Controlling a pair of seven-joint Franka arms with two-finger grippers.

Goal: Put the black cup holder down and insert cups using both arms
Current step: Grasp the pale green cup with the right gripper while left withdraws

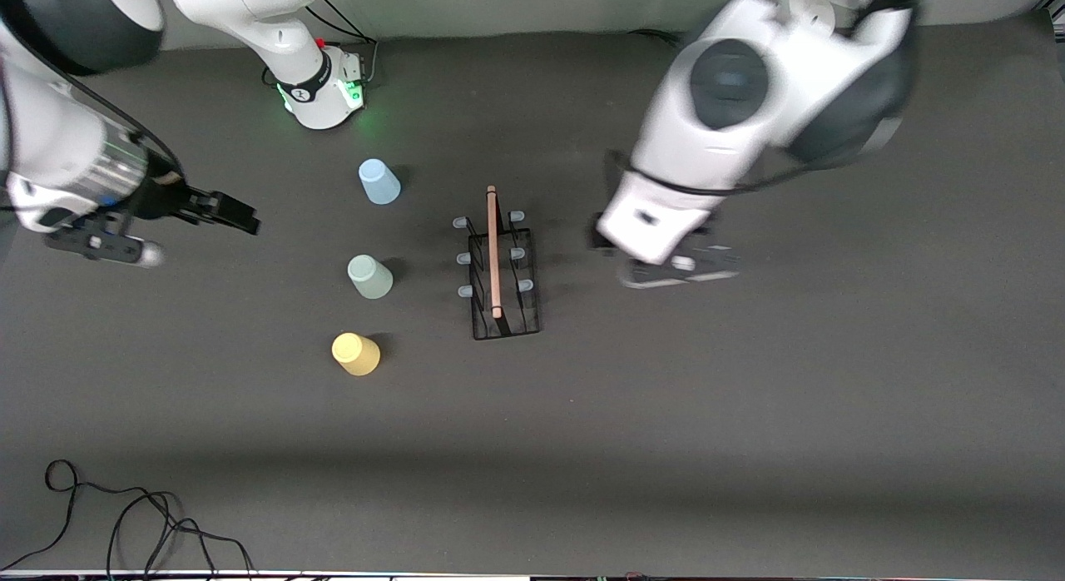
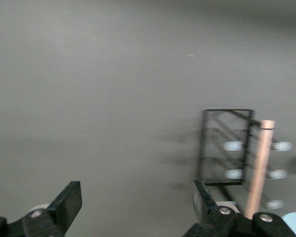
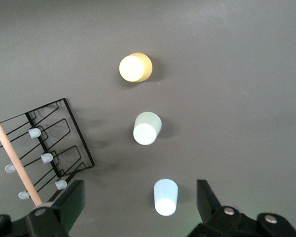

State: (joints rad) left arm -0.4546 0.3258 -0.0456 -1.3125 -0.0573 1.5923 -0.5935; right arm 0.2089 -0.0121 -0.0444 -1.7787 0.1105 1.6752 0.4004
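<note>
Your black cup holder (image 1: 499, 269) stood upright mid-table, its rod handle running near-to-far. The three cups (image 1: 369, 276) lay in a parallel row toward the right arm's end, closest to your right gripper (image 1: 241, 215), jaws apart. The left gripper (image 2: 138, 202), also spread, hovered beside the holder.

Three cups (image 1: 369, 277) in a row (upside down) beside the black cup holder (image 1: 502, 269)
</note>
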